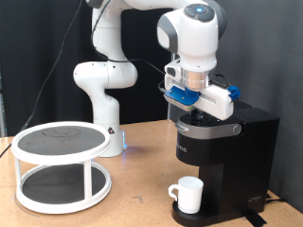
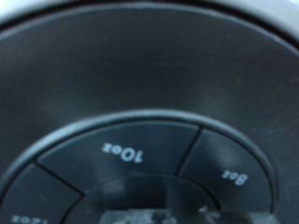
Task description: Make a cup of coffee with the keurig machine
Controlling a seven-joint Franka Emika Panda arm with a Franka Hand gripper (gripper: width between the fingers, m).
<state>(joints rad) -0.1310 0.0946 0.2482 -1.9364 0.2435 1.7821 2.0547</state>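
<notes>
The white cup (image 1: 189,194) sits under the black keurig machine (image 1: 222,151) to catch coffee, while the pincer (image 1: 198,110) presses down near its size buttons (image 2: 126,154), its opening hidden.

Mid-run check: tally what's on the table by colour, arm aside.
White: 2, the cup and the two-tier round stand
Black: 1, the keurig machine
Total: 3
The gripper is down on the machine's top panel.
</notes>
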